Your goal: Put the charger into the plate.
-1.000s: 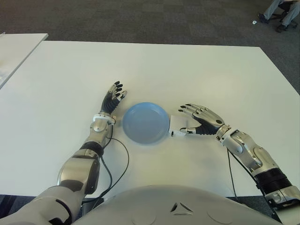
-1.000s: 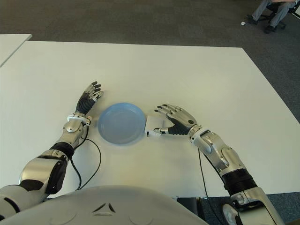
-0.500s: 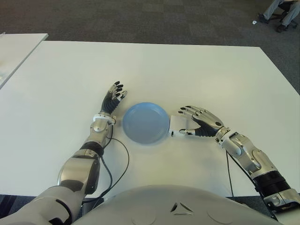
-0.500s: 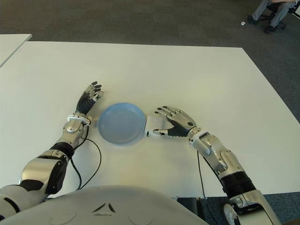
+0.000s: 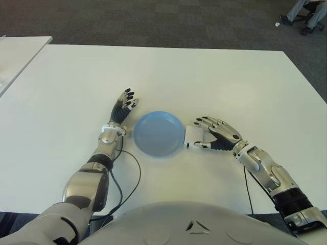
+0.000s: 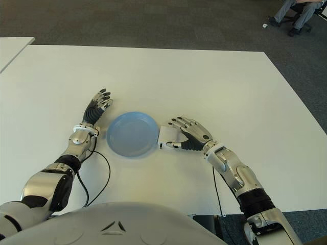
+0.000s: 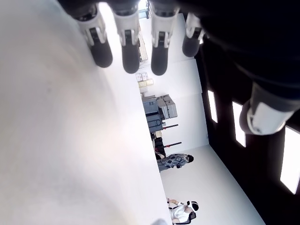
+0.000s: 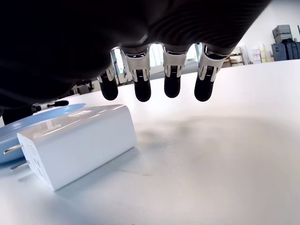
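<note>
Charger point(image 5: 193, 136): lies on the white table point(image 5: 204, 76), just right of the blue plate point(image 5: 157, 133), under the right hand's fingertips.
Right hand point(image 5: 217, 134): fingers spread, gripping nothing.
Left hand point(image 5: 122, 108): fingers open, left of the plate.

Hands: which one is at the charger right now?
The right hand, fingers spread just right of the white charger by the blue plate. The left hand shows left of the plate.
</note>
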Robot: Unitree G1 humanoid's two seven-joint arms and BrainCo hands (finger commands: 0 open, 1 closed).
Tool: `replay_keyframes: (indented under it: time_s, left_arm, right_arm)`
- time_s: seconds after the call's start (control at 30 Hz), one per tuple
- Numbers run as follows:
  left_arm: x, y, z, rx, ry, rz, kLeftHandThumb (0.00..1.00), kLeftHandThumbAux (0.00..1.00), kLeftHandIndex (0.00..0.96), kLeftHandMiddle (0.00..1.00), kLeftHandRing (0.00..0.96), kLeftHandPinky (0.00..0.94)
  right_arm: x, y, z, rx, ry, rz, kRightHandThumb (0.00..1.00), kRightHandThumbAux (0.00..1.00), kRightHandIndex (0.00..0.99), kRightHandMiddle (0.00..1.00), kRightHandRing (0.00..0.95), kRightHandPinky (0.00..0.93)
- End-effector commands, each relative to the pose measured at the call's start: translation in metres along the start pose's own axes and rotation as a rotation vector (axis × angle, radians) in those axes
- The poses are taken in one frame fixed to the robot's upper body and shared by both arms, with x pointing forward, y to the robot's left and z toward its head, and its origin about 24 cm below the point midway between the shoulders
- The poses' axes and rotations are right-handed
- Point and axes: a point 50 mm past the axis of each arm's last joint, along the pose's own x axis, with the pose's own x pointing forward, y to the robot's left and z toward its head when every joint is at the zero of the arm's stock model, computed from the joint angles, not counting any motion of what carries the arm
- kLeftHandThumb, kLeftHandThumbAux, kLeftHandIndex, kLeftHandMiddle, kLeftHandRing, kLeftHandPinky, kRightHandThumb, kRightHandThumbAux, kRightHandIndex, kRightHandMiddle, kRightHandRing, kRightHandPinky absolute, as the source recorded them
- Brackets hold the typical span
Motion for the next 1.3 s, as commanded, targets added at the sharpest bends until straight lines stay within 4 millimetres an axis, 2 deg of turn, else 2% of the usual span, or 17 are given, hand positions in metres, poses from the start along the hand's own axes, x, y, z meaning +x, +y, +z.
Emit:
replay_keyframes:
  time_s: [0.03, 0.4, 0.53, 1.3]
  left_arm:
    - [-0.022, -0.018, -0.034, -0.006, 0.185, -0.070, 0.000, 0.492, 0.031, 0.158, 0.137, 0.100]
    - [-0.023, -0.019, -0.034, -0.002, 0.177, -0.072, 0.000, 0.488, 0.022, 0.157, 0.137, 0.091]
    - [-0.023, -0.020, -0.033, -0.010, 0.167, -0.066, 0.000, 0.488, 0.019, 0.159, 0.141, 0.111]
    - [-0.025, -0.019, -0.035, -0.010, 0.170, -0.069, 0.000, 0.506, 0.020, 0.152, 0.143, 0.117]
  right_arm:
    - [0.000, 0.009, -0.001, -0.002, 0.025, 0.022, 0.234, 0.095, 0.000, 0.000, 0.000, 0.000]
    - [0.005, 0.019, -0.005, -0.025, 0.045, 0.049, 0.237, 0.096, 0.000, 0.000, 0.000, 0.000]
    - [0.009, 0.031, -0.011, -0.051, 0.056, 0.070, 0.238, 0.099, 0.000, 0.000, 0.000, 0.000]
    - [0.009, 0.041, -0.014, -0.129, 0.050, 0.041, 0.210, 0.117, 0.000, 0.000, 0.000, 0.000]
